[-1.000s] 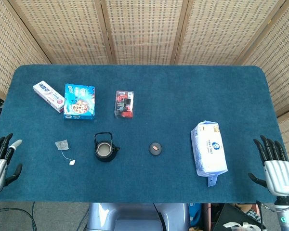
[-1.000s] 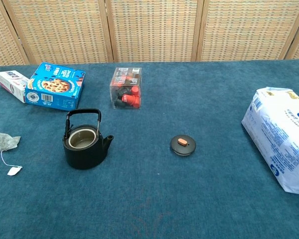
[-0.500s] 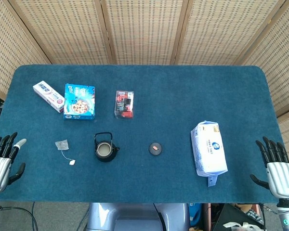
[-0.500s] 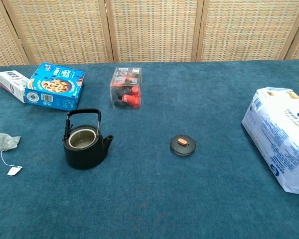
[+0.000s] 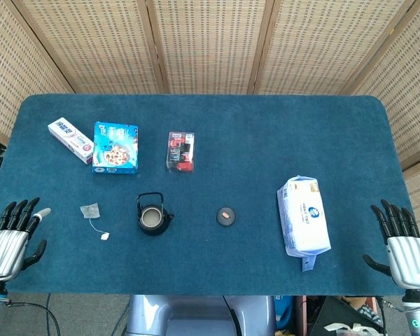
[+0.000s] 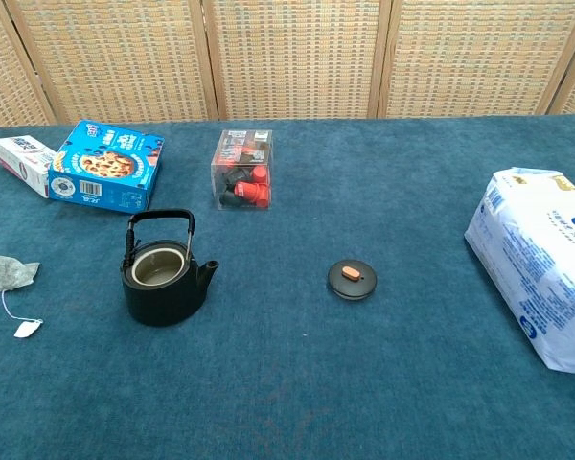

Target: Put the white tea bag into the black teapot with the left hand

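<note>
The white tea bag [image 5: 91,209] lies flat on the blue cloth, its string running to a small tag [image 5: 104,236]; the chest view has the tea bag [image 6: 11,272] at the far left. The black teapot [image 5: 152,217] stands upright and lidless just right of it, seen also as the teapot [image 6: 163,276] in the chest view. Its lid [image 5: 226,215] lies apart to the right. My left hand [image 5: 12,238] hovers at the table's front left corner, fingers spread, holding nothing. My right hand [image 5: 402,245] is off the front right corner, fingers spread and empty.
A blue biscuit box [image 5: 115,148], a white toothpaste box [image 5: 71,140] and a clear box of red items [image 5: 181,151] sit behind the teapot. A white wipes pack [image 5: 303,216] lies at the right. A wicker screen [image 5: 210,42] backs the table.
My left hand has shifted to the right and a little toward the front edge, closer to the tea bag. The right hand has barely moved. Nothing on the table moved.
</note>
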